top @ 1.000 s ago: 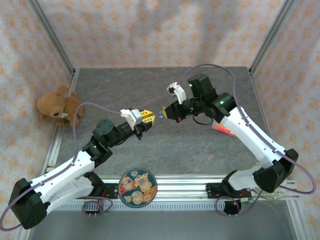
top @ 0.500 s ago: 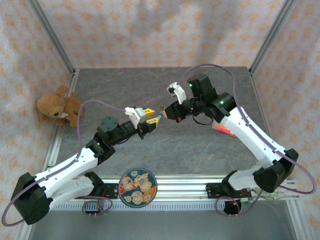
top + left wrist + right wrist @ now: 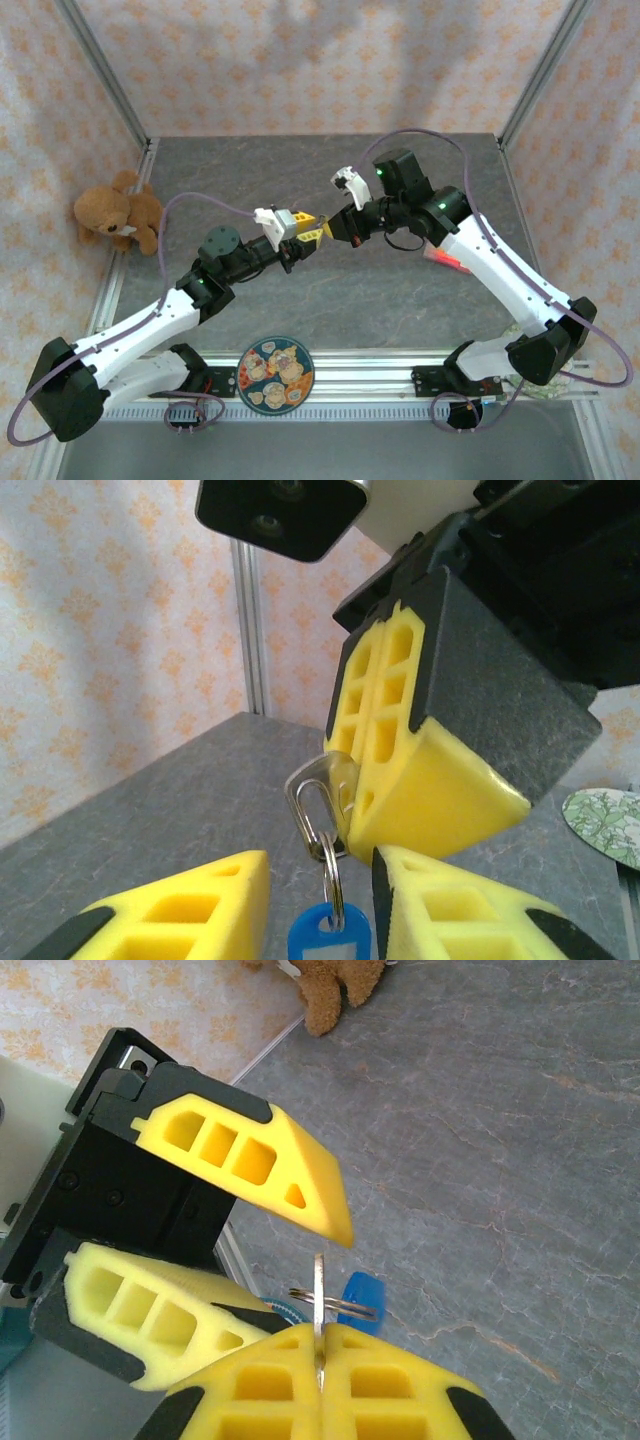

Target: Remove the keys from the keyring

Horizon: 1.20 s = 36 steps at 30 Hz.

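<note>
My two jaws meet above the middle of the desk (image 3: 330, 300). The key (image 3: 338, 770) is pinched in my right jaws. The keyring (image 3: 331, 940) hangs under it, between my parted left jaws. A bear (image 3: 115, 212) lies far left, and a plate (image 3: 275, 372) sits at the near edge.

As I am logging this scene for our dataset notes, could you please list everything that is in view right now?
key: one, pale silvery, clamped in the right gripper, above the table
keyring: one, blue tag on a thin metal ring, hanging below the key, between the left gripper's fingers
teddy bear: one, brown, left edge of the table
plate: one, patterned, near edge between the arm bases
red object: one, partly hidden under the right arm
table: one, grey
left gripper: one, yellow fingers, open
right gripper: one, yellow fingers, shut on the key
</note>
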Available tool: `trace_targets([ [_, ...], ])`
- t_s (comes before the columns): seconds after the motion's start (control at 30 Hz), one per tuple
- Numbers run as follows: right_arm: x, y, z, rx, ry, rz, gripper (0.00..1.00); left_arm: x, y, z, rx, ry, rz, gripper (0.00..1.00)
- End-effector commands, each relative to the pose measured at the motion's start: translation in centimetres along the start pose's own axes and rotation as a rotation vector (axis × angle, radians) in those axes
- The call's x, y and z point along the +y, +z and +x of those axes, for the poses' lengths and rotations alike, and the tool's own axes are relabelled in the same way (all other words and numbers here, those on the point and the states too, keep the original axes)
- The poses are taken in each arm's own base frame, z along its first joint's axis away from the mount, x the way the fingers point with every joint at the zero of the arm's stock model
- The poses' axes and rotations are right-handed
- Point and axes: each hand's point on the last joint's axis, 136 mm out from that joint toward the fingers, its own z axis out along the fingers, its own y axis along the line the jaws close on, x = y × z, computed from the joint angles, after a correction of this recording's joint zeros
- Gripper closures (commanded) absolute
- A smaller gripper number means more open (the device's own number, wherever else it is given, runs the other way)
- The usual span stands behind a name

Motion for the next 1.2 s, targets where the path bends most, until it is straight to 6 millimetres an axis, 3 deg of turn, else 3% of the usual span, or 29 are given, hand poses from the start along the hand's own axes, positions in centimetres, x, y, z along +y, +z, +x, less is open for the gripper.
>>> trace_targets([
  [0.0,1.4,-1.1,-0.8,-0.027,-0.043,-0.020,1.00,-0.5,0.3,-2.2,-0.048,0.031,0.019,0.72],
  [0.13,1.3,-1.3,-0.9,-0.033,-0.044,-0.011,1.00,-0.6,0.2,-2.2,-0.044,0.038,0.024,0.94],
  [0.27,1.5,-1.4,-1.2,-0.049,-0.039,-0.019,1.00,-0.6,-0.2,-2.4,-0.049,0.045,0.020,1.00],
  [0.67,-0.1,-0.4,-1.4,-0.057,0.058,-0.052,1.00,-0.9,-1.8,-4.2,-0.136,0.061,0.006,1.00],
  [0.83,0.2,-1.0,-2.0,-0.077,0.036,-0.045,1.00,-0.9,-2.2,-3.2,-0.122,0.049,-0.001,0.99],
  [0.87,0.3,-1.2,-2.2,-0.080,0.026,-0.041,1.00,-0.8,-2.4,-2.9,-0.119,0.042,-0.011,0.88],
  [0.9,0.3,-1.3,-2.3,-0.081,0.022,-0.037,1.00,-0.7,-2.5,-2.7,-0.119,0.035,-0.018,0.85],
  [1.17,0.7,-1.5,-2.3,-0.072,0.006,-0.050,1.00,-0.8,-2.8,-2.0,-0.109,0.018,-0.020,0.75],
])
